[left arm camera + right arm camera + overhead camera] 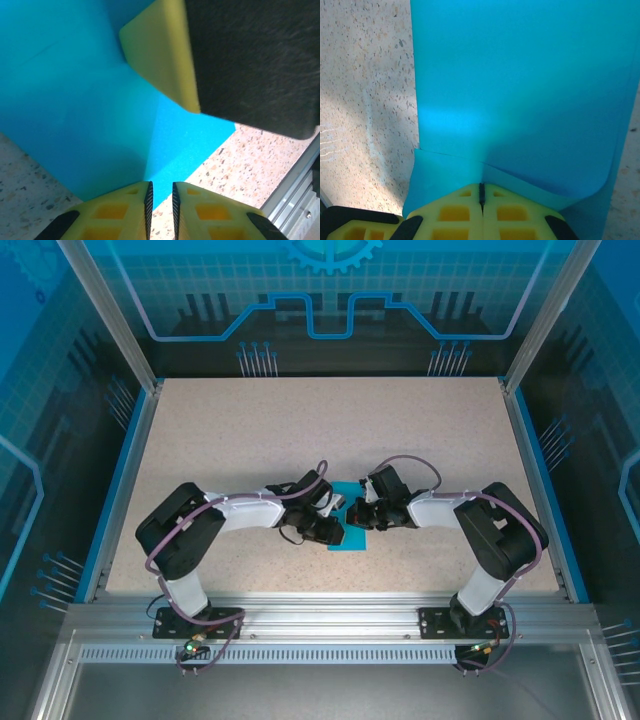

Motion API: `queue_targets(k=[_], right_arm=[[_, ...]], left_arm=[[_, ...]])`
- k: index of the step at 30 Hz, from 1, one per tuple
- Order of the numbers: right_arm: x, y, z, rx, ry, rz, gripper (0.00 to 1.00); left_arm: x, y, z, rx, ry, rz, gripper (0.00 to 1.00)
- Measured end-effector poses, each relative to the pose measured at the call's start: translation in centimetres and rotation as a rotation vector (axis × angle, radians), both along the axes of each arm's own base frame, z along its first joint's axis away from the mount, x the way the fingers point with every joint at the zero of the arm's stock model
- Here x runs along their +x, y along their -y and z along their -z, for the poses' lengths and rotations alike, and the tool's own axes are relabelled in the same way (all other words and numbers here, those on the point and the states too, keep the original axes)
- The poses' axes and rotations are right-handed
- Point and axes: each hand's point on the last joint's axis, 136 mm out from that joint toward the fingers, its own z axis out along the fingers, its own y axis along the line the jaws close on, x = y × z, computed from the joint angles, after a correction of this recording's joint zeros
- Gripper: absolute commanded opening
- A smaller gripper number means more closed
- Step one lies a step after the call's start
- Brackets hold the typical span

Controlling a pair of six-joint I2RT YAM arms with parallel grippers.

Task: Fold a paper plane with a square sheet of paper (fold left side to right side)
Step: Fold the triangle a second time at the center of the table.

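The teal-blue square sheet of paper lies mid-table under both wrists, mostly covered by them. In the right wrist view the paper shows two layers, an upper one over a lower strip, with a curl along its right edge. My right gripper is shut, its tips pinching the paper. In the left wrist view its yellow finger bears on the paper. My left gripper hovers at the sheet's near corner, jaws a narrow gap apart and holding nothing. From above, the left gripper and right gripper nearly touch.
The speckled beige table stretches wide behind and beside the arms. An aluminium rail runs along the near edge. Blue side borders and enclosure walls bound the table.
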Motion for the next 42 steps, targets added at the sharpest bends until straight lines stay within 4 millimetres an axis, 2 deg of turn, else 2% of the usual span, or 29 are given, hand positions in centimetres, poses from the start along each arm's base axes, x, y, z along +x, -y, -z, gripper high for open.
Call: queue_targets(k=[9, 22, 34, 42], right_arm=[[0.0, 0.0, 0.0, -0.001, -0.001, 0.000, 0.00], [-0.1, 0.1, 0.0, -0.008, 0.000, -0.011, 0.00], [-0.3, 0.1, 0.1, -0.007, -0.007, -0.018, 0.00], [-0.3, 0.0, 0.1, -0.006, -0.006, -0.021, 0.00]], left_arm=[[-0.2, -0.4, 0.5, 0.016, -0.004, -0.004, 0.20], [-0.5, -0.9, 1.0, 0.010, 0.014, -0.011, 0.11], [-1.8, -2.1, 1.0, -0.002, 0.025, -0.013, 0.09], [-3.3, -3.7, 0.5, 0.027, -0.007, -0.019, 0.09]])
